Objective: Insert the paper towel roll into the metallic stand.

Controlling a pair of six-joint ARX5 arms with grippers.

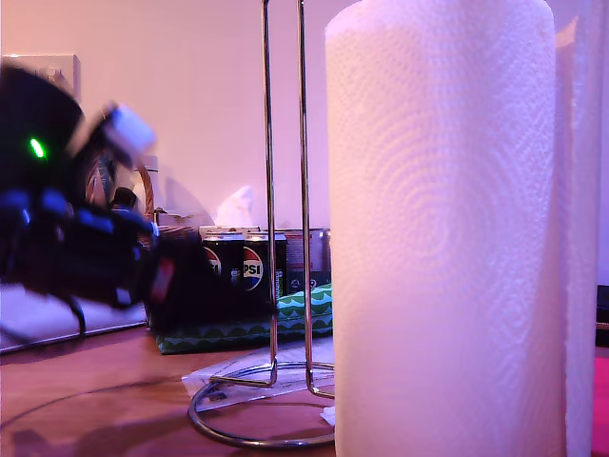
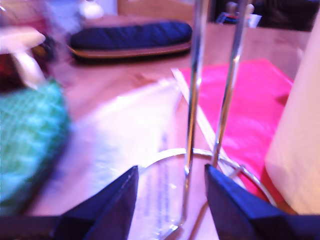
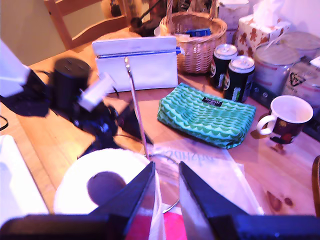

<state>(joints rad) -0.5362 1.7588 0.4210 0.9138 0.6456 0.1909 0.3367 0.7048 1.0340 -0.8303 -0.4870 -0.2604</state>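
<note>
1. The paper towel roll [image 1: 442, 238] stands upright on the desk [image 1: 95, 400], filling the right half of the exterior view. Its long axis is vertical and, seen from above in our second wrist view, its hollow core is open at the top.

2. The metallic stand [image 1: 285, 190] stands just beside the roll, toward the exterior view's left. Its ring base lies on the desk and its narrow upright loop runs out of the frame's top edge. The roll is not on the loop yet; whether it overlaps the ring base we cannot tell.

3. Our first gripper [image 2: 170, 195] is low near the desk, and its wrist view looks level at the foot of the loop. Its jaws are parted and hold nothing, and the loop's two rods stand in the gap ahead of them. The roll is close by to one side.

4. Our second gripper [image 3: 166, 190] hangs above the roll and looks steeply down. Its jaws stand slightly apart, and we cannot tell whether they pinch the roll's rim or a loose sheet.

5. In our judgement the second arm is better placed to lift the roll. The move turns on raising the core clear of the loop's tip and then lowering it along that vertical axis.

6. The blurred dark arm at the left of the exterior view appears to be our first arm.
</note>
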